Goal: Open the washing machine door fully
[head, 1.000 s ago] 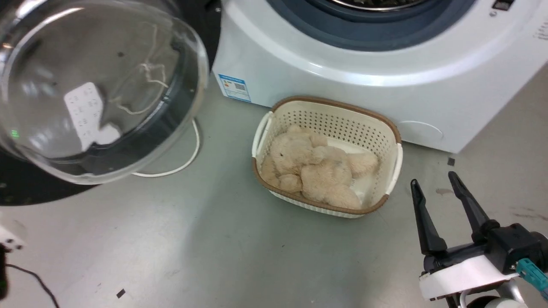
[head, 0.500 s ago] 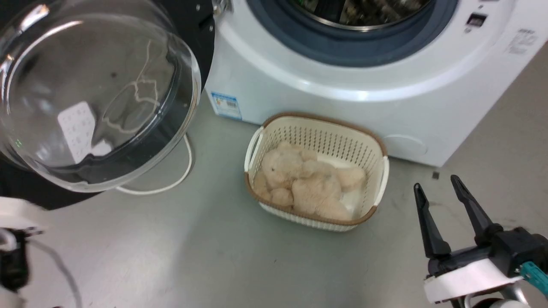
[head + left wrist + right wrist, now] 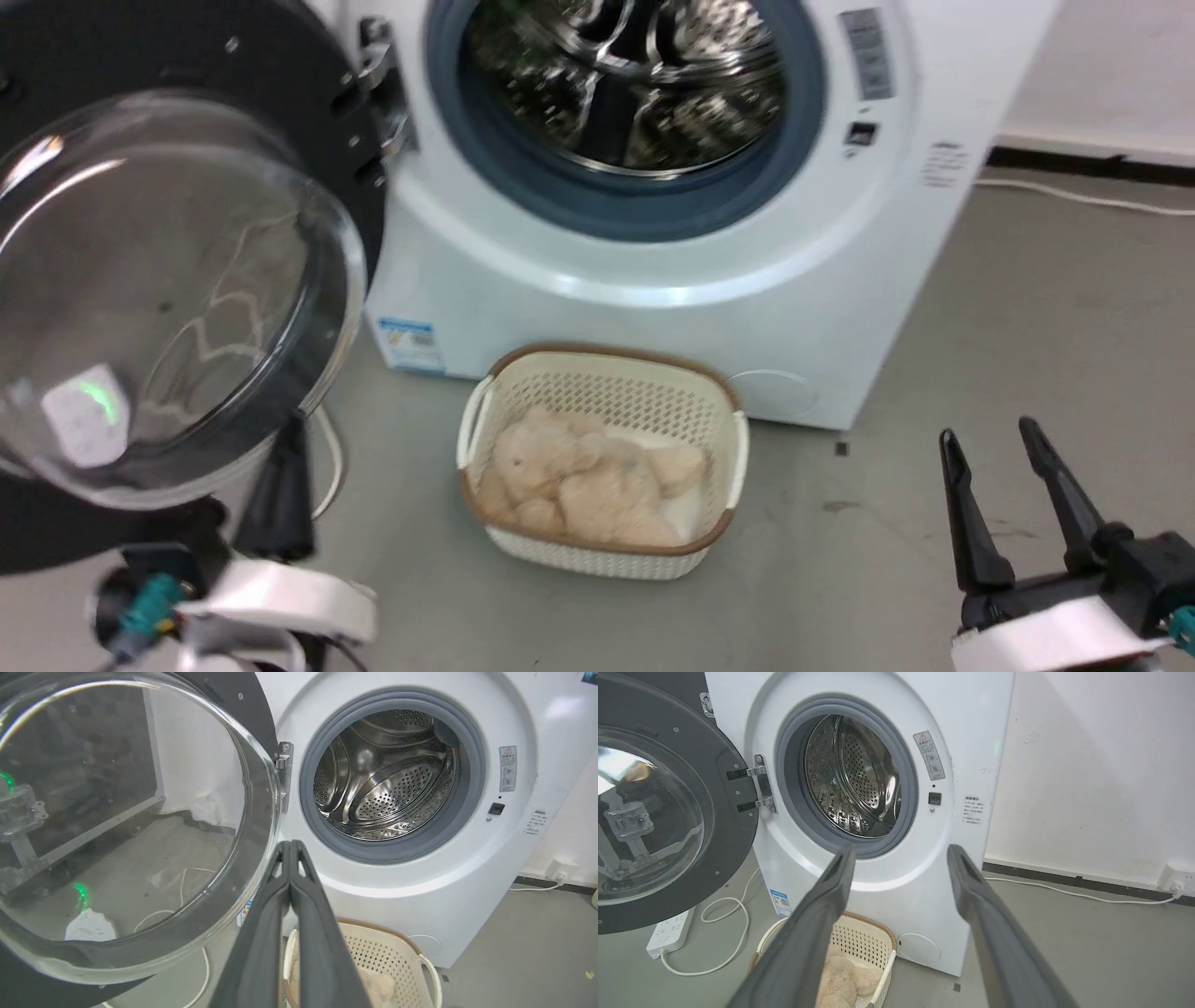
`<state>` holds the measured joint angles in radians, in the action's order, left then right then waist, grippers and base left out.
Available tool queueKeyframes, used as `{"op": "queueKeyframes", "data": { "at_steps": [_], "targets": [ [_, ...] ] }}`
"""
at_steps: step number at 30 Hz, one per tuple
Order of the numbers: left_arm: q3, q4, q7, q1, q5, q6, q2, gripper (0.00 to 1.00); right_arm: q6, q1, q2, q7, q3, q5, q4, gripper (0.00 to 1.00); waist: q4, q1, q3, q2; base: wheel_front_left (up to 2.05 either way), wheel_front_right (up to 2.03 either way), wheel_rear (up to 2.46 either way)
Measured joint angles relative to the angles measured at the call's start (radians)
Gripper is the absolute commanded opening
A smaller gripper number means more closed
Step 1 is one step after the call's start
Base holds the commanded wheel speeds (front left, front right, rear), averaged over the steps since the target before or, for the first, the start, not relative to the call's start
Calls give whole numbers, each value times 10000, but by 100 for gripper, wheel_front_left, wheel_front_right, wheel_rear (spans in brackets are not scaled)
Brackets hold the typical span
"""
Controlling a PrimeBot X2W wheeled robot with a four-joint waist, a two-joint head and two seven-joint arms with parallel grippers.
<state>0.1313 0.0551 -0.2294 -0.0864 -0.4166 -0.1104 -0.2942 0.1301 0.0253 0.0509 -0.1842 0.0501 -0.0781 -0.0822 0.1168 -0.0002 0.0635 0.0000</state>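
Note:
The washing machine door [image 3: 140, 280], a black disc with a clear glass dome, stands swung wide to the left of the white washing machine [image 3: 653, 280]; its metal hinge [image 3: 759, 788] is visible. The steel drum [image 3: 387, 774] is exposed inside the grey-blue gasket. My left gripper [image 3: 291, 429] is low at the left, just under the dome's lower right rim. Its fingers are shut with nothing between them, and in the left wrist view the left gripper [image 3: 289, 843] points at the hinge side. My right gripper [image 3: 988, 431] hovers open over the floor at the lower right, apart from the machine.
A cream perforated basket [image 3: 719, 467] holding a beige plush toy [image 3: 579, 476] sits on the grey floor against the machine's front. A white power strip [image 3: 668, 928] and its cable [image 3: 738, 933] lie under the door. A white wall [image 3: 1087, 765] stands right of the machine.
The head camera has tilted up, so the whole picture shifted down and the drum now shows. My left gripper has come into view at the lower left, below the door.

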Motion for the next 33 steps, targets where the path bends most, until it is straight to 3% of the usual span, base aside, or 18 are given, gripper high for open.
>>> {"op": "queueKeyframes", "data": {
  "at_steps": [2, 3, 4, 15, 33],
  "targets": [
    [192, -199, -2, 240, 46, -196, 265, 5, 0, 175, 2, 2, 27, -79, -46, 100, -195, 0, -179, 0, 0, 0, 0],
    [272, -259, -4, 340, 115, -293, 353, 45, 0, 262, 2, 2, 13, -128, -77, 100, -288, -1, -257, 0, 0, 0, 0],
    [366, -316, -6, 457, 198, -374, 416, 100, 0, 355, 2, 2, 0, -165, -100, 100, -381, -1, -331, 0, 0, 0, 0],
    [1513, -242, 184, 1354, 1103, -725, 648, 100, -2, 1001, 0, 102, -238, -464, 297, 100, -948, 0, -853, 0, 0, 0, 0],
    [1559, -102, 173, 1471, 1122, -980, 637, 100, -2, 1101, 2, 148, -328, -477, 723, 100, -907, 2, -927, 0, 0, 0, 0]
  ]
}}
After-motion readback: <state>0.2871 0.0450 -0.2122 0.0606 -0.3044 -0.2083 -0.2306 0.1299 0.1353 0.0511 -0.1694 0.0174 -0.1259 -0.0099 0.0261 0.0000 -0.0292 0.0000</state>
